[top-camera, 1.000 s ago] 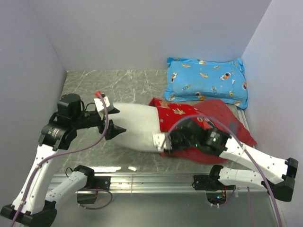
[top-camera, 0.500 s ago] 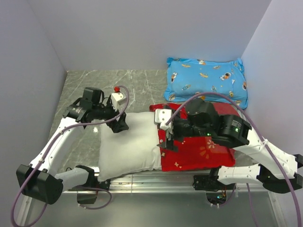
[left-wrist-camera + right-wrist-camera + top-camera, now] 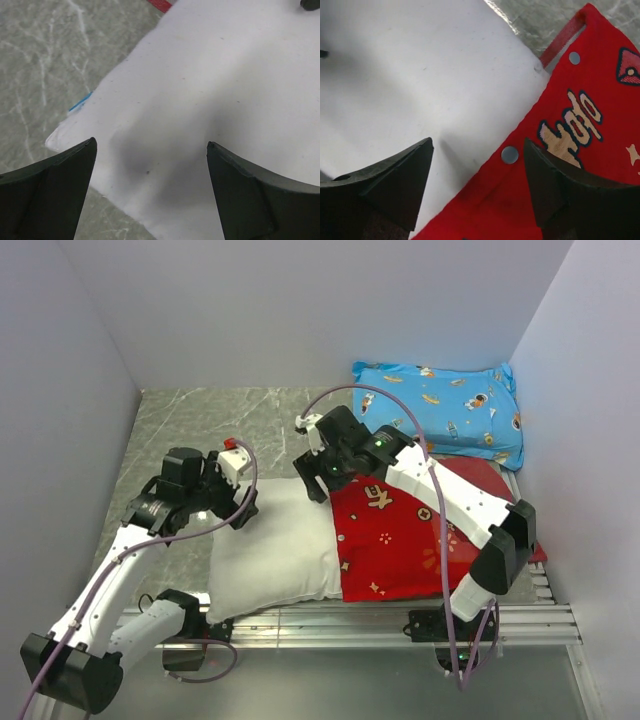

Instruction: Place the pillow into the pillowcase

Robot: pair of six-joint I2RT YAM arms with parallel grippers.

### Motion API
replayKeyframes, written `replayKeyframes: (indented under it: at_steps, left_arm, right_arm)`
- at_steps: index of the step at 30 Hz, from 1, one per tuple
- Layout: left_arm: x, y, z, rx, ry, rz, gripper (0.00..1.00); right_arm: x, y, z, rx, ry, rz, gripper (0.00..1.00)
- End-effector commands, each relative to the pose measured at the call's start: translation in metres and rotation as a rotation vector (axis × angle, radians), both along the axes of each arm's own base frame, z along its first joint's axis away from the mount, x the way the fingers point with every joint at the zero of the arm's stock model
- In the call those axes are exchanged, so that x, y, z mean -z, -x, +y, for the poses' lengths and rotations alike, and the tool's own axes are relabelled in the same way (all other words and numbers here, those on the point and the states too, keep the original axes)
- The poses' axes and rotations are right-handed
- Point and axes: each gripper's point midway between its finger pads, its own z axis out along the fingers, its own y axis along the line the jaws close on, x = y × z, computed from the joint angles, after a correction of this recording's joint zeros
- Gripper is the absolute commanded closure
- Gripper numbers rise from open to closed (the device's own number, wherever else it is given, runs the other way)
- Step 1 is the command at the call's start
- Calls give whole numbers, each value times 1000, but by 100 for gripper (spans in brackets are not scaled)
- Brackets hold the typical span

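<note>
Nearest the arms, the pillow point(image 3: 268, 555) is seen lying along the near edge of the desk point(image 3: 190, 430). Its long axis runs left to right, its right end is tucked inside the mouth of the case point(image 3: 400, 540), and roughly the left half is bare. The case is spread flat to the right, print side up. Farther back, the left tool point(image 3: 243, 510) is held over the pillow's far left corner, its fingers spread wide and nothing gripped. The right tool point(image 3: 312, 480) is poised over the far end of the mouth, where the snap-studded hem point(image 3: 540, 107) crosses the white fabric; its fingers are likewise parted and empty. The bare end thus lies leftward of the mouth, so the left arm is judged nearer for pushing it in, the right for drawing the hem leftward. A blue pillow point(image 3: 435, 415) is set in the far right corner.
</note>
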Motion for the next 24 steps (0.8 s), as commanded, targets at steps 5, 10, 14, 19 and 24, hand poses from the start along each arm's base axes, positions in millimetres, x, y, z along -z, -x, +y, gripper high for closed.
replayKeyframes:
  at_steps: [5, 10, 14, 19, 24]
  left_arm:
    - [-2, -16, 20, -162, -36, -59, 4]
    - [17, -10, 19, -154, -45, -16, 4]
    - [43, -8, 11, -118, -58, 70, 4]
    - [34, 12, -35, 172, 88, 117, 44]
    - [-16, 14, -76, 351, 329, 32, 100]
  right_arm:
    - [10, -12, -30, 147, 92, -6, 32]
    - [29, -6, -56, 159, 189, 23, 47]
    - [30, 0, -34, 98, 119, 97, 83]
    - [-46, 8, 58, -143, -209, 167, 100]
    - [-110, 39, 124, -345, -439, 248, 100]
